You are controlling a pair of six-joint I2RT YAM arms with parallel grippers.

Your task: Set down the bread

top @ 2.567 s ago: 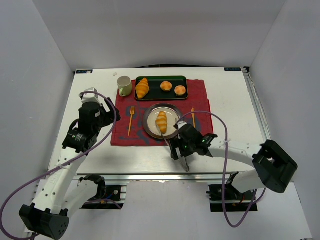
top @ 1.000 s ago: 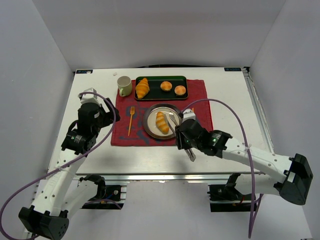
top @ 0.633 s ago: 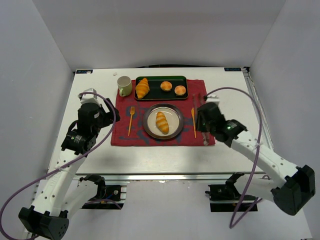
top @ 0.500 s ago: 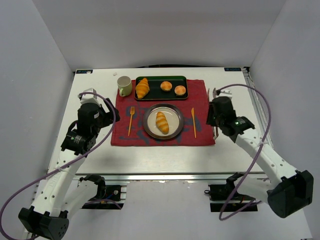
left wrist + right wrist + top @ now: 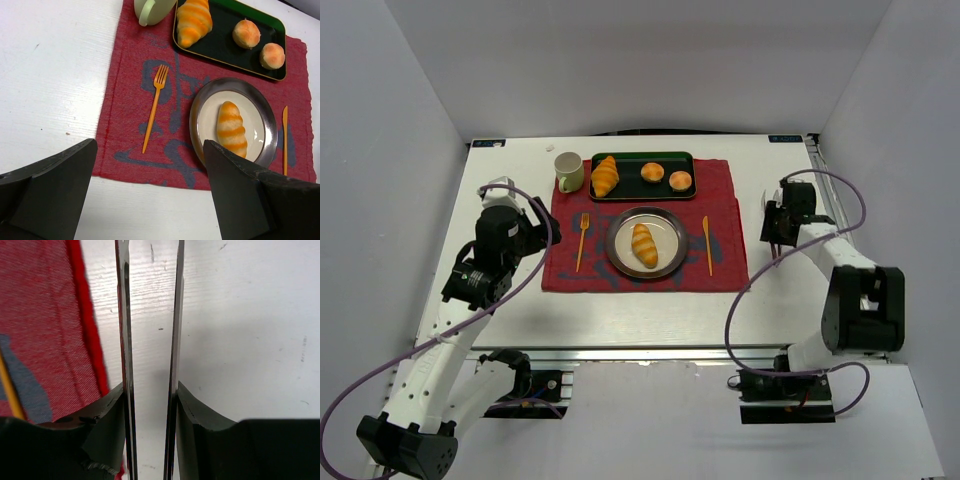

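A: Where is the bread lying in this shot?

B: The bread (image 5: 643, 245) is lying on the round metal plate (image 5: 613, 247) at the middle of the red mat (image 5: 725, 190); it is resting a little aslant, with nothing gripping it; a fork (image 5: 582, 243) is lying on the mat to the plate's left and a knife (image 5: 707, 245) to its right.

A: And what is sitting behind the plate?

B: A dark tray (image 5: 630, 185) is sitting along the mat's far edge, carrying a larger croissant (image 5: 605, 176) and two small buns (image 5: 652, 172); a pale cup (image 5: 568, 171) is standing just beside the tray's left end.

A: What are the arms doing?

B: The right tool (image 5: 150, 270) is hanging over the bare white desk (image 5: 790, 290) just off the mat's right edge, well apart from the plate; it is holding metal tongs, their two thin arms standing slightly parted, with only the desk showing through the narrow gap between them; the left tool (image 5: 150, 200) is hovering near the mat's left edge, its dark fingers (image 5: 55, 185) spread wide and carrying nothing.
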